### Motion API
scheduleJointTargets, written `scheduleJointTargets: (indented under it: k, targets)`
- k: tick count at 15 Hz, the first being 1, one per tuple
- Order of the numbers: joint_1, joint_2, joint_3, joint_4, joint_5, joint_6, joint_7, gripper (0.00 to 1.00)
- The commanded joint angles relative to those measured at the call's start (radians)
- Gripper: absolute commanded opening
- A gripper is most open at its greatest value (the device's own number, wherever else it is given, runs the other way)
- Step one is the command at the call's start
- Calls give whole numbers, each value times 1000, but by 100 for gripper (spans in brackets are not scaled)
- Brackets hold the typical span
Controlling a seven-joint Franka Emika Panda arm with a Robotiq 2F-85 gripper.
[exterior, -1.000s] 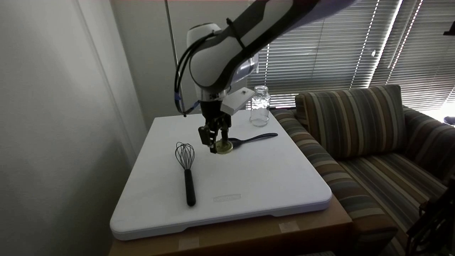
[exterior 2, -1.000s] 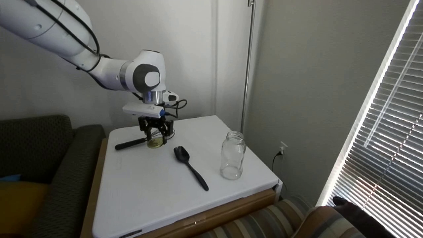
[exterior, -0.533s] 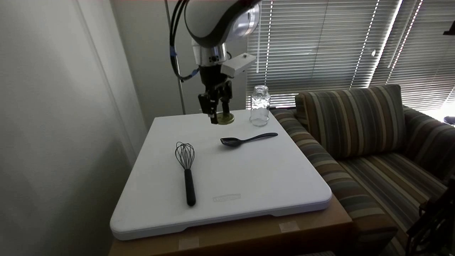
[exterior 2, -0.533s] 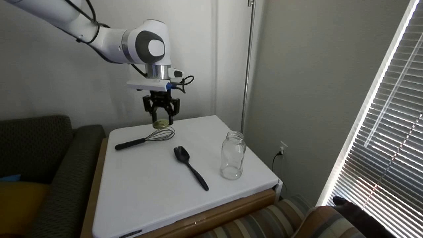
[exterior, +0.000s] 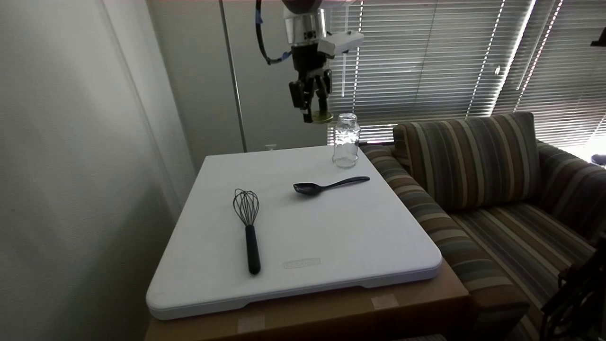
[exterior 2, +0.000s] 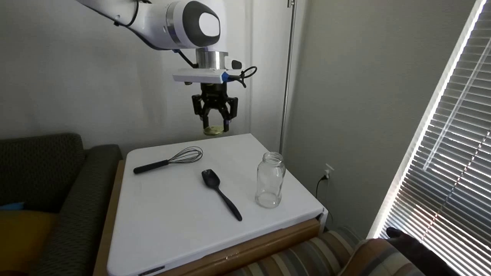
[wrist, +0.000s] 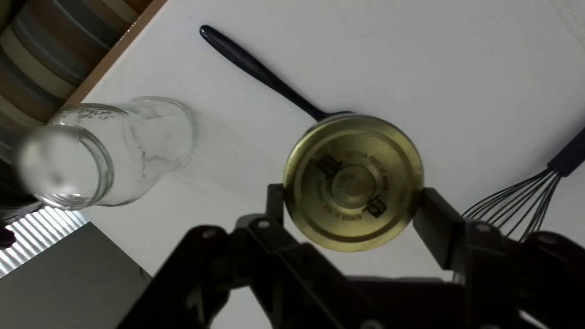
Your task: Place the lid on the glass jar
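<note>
Missing most of the bowl of the spoon (wrist: 261, 72) behind the lid (wrist: 354, 183) in the wrist view. Finding much of the lid's print (wrist: 351, 218) too blurred to read there, and part of the mouth of the jar (wrist: 155, 151) smudged out. Cutting off the handle of the whisk (wrist: 569, 154) at the right edge and hiding part of its wires behind the gripper (wrist: 350, 203). Cutting the arm (exterior 2: 153, 27) at the top edge in both exterior views. In an exterior view, finding a mark (exterior: 302, 263) on the table (exterior: 322, 222) too faint to read, and cutting off the striped sofa (exterior: 511, 237) at the right edge.
</note>
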Motion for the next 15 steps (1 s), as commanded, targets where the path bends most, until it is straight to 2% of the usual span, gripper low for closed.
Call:
scheduleJointTargets:
  k: [1, 7, 8, 11, 15]
  targets:
    - [-8, 2, -3, 14, 2, -4, -5, 72]
    - [-12, 2, -3, 28, 3, -7, -12, 72]
    - [-12, 2, -3, 28, 3, -8, -12, 47]
    - [-7, 43, -23, 77, -16, -42, -2, 47]
    - [-38, 87, -68, 173, -29, -108, 18, 47]
